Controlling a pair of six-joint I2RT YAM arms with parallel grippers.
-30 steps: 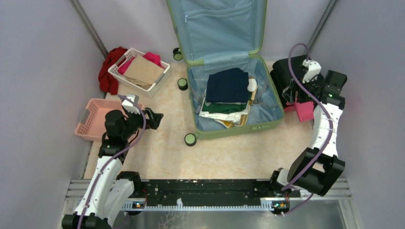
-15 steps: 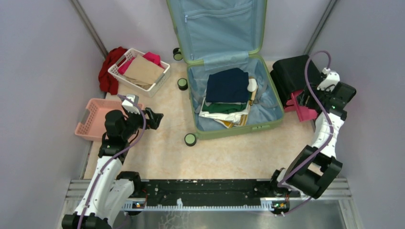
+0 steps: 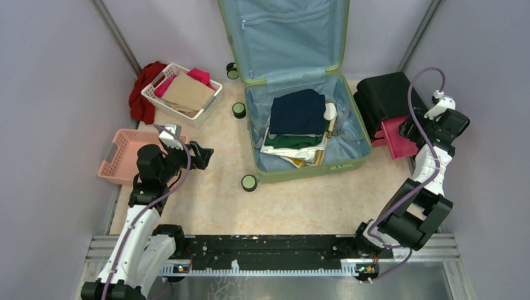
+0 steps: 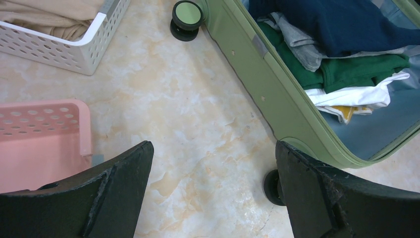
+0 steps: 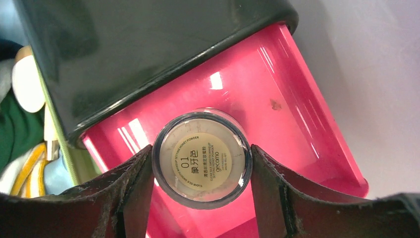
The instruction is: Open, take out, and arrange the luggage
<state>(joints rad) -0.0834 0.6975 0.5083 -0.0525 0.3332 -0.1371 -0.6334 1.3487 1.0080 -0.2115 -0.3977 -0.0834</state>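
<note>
We see luggage at 12 o'clock, lid up against back wall, clothes stacked inside; left gripper at its 8 o'clock, jaws wide apart, holding nothing, over floor beside pink basket; right gripper at its 3 o'clock clamps powder jar over pink drawer of black case.

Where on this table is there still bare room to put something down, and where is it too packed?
The widest bare patch lies between the luggage and the arms' black rail. A narrower lane runs between the pink basket and the luggage. Crowded: the right side, with the black-and-pink cases, and the white basket corner.
</note>
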